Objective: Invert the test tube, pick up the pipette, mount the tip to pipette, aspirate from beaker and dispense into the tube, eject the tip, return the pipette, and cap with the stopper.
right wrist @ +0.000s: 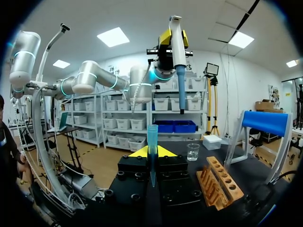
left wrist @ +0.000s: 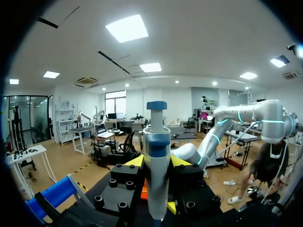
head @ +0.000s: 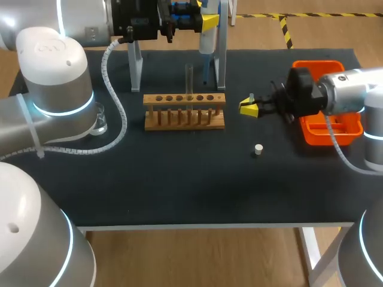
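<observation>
**Pipette Aloft, Tip in Hand: Both of Your Arms Are Holding Their Loads Above the Rack**

In the head view, your left gripper [head: 203, 23] is hanging at the far edge of the table [head: 179, 185], at twelve o'clock from the wooden rack [head: 184, 112]. It is clamping the pipette [head: 206, 43] between both yellow-tipped fingers, with the shaft pointing down. The left wrist view is showing the same grip: the white-and-blue pipette [left wrist: 157, 156] is standing upright between the fingers of the left gripper [left wrist: 157, 163], which are pressing on it from both sides.

Your right gripper [head: 250, 107] is sitting at three o'clock from the rack, just beside it. Its fingers are closing on the pipette tip [head: 252, 96]. In the right wrist view the blue pipette tip [right wrist: 152, 142] is standing upright between the fingers of the right gripper [right wrist: 152, 153], and the pipette [right wrist: 176, 42] is hanging well ahead of it.

The test tube [head: 189, 78] is standing upright in one of the rack's middle holes. The white stopper [head: 258, 149] is lying on the table at four o'clock from the rack. The beaker [head: 99, 121] is standing at nine o'clock from the rack, by your left arm. The orange tray [head: 311, 136] is lying at three o'clock, under your right arm.
</observation>
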`<state>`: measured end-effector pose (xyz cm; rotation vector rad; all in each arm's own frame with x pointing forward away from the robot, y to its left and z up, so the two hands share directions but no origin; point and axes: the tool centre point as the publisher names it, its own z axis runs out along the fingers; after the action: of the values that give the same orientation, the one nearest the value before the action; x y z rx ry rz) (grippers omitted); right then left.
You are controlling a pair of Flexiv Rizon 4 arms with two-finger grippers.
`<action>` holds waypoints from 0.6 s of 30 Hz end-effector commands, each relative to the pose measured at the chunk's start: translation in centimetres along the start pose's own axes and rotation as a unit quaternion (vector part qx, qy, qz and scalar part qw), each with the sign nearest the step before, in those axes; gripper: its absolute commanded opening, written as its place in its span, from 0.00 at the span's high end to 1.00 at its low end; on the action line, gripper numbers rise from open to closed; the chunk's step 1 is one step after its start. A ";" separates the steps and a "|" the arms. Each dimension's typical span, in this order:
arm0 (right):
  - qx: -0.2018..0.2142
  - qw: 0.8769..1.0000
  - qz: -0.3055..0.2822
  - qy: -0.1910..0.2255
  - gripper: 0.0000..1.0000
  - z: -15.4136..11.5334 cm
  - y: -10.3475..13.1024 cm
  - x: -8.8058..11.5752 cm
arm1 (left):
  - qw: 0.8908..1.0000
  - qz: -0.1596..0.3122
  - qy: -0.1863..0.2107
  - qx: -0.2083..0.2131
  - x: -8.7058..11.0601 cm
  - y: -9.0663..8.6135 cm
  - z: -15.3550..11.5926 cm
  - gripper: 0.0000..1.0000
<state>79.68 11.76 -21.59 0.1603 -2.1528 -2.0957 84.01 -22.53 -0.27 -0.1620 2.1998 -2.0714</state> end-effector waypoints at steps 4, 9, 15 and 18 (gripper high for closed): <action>0.001 1.000 0.001 0.004 1.00 1.7 -0.1 -0.8 | 1.000 0.000 0.001 0.000 0.0 0.0 -0.1 1.00; 0.000 1.000 -0.001 0.009 1.00 3.0 -0.2 -1.0 | 1.000 0.000 0.001 0.000 0.0 0.0 -0.1 1.00; 0.001 1.000 0.000 0.014 1.00 4.0 -0.4 -1.5 | 1.000 0.000 0.001 0.000 0.0 0.0 -0.1 1.00; -0.001 1.000 0.000 0.015 1.00 4.5 -0.5 -1.8 | 1.000 0.000 0.001 0.000 0.0 0.0 -0.1 1.00</action>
<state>80.24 15.88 -21.92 0.1845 -2.1405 -2.0836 84.00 -22.53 -0.27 -0.1620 2.2000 -2.0715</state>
